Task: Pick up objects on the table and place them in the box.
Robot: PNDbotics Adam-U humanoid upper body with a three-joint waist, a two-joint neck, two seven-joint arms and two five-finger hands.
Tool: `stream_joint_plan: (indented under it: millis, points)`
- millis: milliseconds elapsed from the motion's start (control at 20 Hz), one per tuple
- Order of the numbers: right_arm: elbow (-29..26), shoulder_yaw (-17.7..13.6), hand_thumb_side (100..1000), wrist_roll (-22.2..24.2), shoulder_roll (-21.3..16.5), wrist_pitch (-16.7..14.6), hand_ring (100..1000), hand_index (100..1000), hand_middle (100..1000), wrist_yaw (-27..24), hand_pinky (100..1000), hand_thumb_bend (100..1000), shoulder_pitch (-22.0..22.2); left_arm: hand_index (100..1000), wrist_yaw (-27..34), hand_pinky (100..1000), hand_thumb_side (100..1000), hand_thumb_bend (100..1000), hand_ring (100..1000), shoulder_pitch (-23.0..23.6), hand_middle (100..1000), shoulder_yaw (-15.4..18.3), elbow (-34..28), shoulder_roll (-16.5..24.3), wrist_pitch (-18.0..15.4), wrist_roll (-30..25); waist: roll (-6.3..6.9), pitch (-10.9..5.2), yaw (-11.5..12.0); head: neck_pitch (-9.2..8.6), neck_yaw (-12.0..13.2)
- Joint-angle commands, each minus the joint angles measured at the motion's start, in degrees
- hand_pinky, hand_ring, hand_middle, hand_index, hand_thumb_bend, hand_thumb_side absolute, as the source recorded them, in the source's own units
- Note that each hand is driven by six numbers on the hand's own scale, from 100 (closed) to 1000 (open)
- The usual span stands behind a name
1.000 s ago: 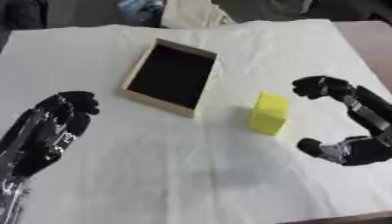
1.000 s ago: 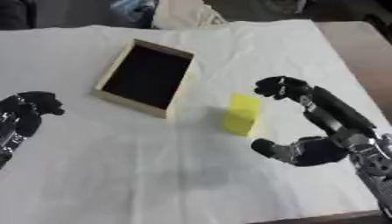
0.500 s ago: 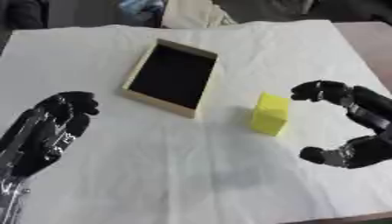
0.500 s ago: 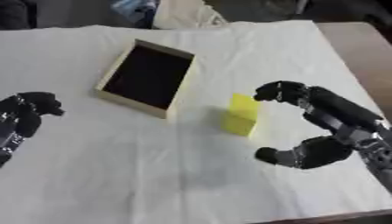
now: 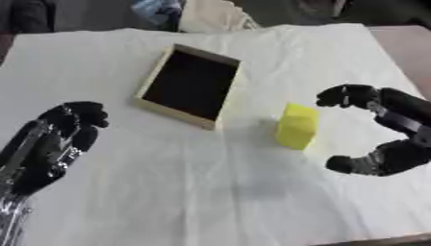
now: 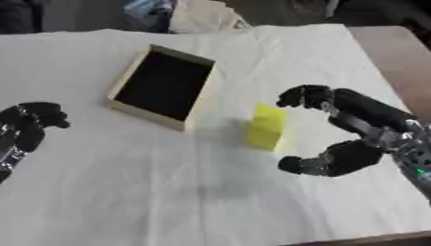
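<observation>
A yellow block (image 5: 296,126) stands upright on the white cloth, right of centre. A shallow wooden box (image 5: 190,85) with a dark inside lies up and to the left of it. My right hand (image 6: 358,130) hovers just right of the block, fingers and thumb spread wide in a C shape, holding nothing and apart from the block. My left hand (image 5: 50,144) hovers at the lower left with its fingers loosely bent and nothing in it.
A white cloth (image 5: 210,192) covers the table, whose brown edge (image 5: 408,45) shows at the right. Cloth-like items (image 5: 202,14) lie beyond the far edge.
My right hand has shifted slightly down, staying open beside the block. The block, box and left hand have not moved.
</observation>
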Motion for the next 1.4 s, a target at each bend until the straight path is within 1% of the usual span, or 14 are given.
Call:
stream_joint_plan:
  millis: [50, 700, 1000, 1400]
  points:
    - [1.2, 0.0, 789, 0.1, -2.4, 0.0, 838, 908, 888, 0.1, 794, 614, -1.5, 785, -0.1, 862, 675, 500, 696, -0.4, 659, 0.0, -0.5, 1.1, -0.1, -0.2, -0.03, -1.16, 0.1, 0.17, -0.3]
    - [9.5, 1.8, 815, 0.0, -1.3, -0.1, 832, 908, 882, 0.4, 789, 606, -7.3, 786, -0.1, 862, 678, 498, 696, -0.5, 659, -0.2, -0.5, 1.1, -0.2, -0.5, 0.19, -1.24, 0.8, 0.32, -0.8]
    - [13.8, 2.7, 825, 0.6, 0.2, -0.6, 831, 909, 879, 1.7, 788, 602, -9.2, 786, -0.1, 862, 678, 498, 696, -0.5, 659, -0.3, -0.5, 1.0, -0.2, -0.7, 0.27, -1.28, 1.1, 0.35, -1.1]
    - [17.9, 3.8, 836, 1.2, 1.8, -1.4, 830, 910, 876, 3.5, 786, 596, -10.6, 786, 0.0, 863, 681, 496, 697, -0.6, 660, -0.5, -0.5, 1.0, -0.2, -0.8, 0.45, -1.26, 1.5, 0.32, -1.4]
